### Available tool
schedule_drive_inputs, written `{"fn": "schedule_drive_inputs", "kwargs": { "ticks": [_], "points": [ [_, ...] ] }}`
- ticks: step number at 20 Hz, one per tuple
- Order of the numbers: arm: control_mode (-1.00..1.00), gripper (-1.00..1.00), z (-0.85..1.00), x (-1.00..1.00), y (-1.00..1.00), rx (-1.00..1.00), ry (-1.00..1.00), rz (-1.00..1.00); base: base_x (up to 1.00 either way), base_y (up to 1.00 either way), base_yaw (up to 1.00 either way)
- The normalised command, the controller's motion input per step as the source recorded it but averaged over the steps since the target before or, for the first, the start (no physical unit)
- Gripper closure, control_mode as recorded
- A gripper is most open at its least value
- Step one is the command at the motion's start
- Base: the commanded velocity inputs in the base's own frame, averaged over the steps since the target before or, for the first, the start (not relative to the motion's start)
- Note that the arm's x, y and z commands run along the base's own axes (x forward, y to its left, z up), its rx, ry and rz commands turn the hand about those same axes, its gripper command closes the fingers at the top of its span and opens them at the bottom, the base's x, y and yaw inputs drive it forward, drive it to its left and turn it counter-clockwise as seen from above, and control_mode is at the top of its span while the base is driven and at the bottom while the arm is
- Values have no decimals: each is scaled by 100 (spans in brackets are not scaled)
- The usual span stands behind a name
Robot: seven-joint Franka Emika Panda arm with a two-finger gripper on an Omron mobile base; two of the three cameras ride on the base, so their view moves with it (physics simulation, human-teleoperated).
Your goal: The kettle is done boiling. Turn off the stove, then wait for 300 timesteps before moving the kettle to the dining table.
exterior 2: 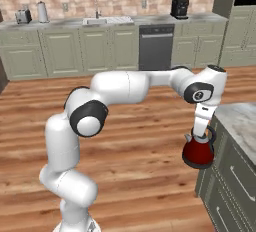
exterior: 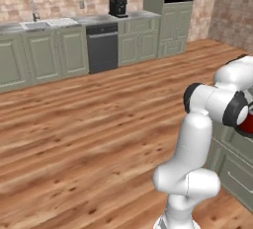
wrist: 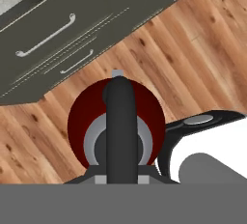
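**Kettle held in the air beside the cabinet**

The pincer is clenched on the kettle, gripping the dark arched handle at its top so that the red body hangs straight down below the hand. In the right base view the kettle is clear of everything: it hangs over the wooden floor, just beside the front of a grey-green cabinet and below the level of that cabinet's marbled surface, near its left edge. From the hand view the handle runs up the middle of the round red body, with the plank floor beneath it and the dark drawer fronts with their thin silver pulls along the upper left (a strip of floor shows between the kettle and the cabinet's lower edge there). In the left base view a sliver of red peeps out behind the arm's elbow at the right edge.

No brand, label or writing can be read on the kettle, the arm or the cabinets.
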Motion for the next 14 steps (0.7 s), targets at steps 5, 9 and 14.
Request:
{"fn": "schedule_drive_inputs", "kwargs": {
  "ticks": [5, 9, 14],
  "points": [
    [100, 100, 0, 0, 0, 0, 0, 0, 54, 41, -25],
    [100, 100, 0, 0, 0, 0, 0, 0, 58, 42, -24],
    [100, 100, 0, 0, 0, 0, 0, 0, 58, 38, -23]
  ]
}}
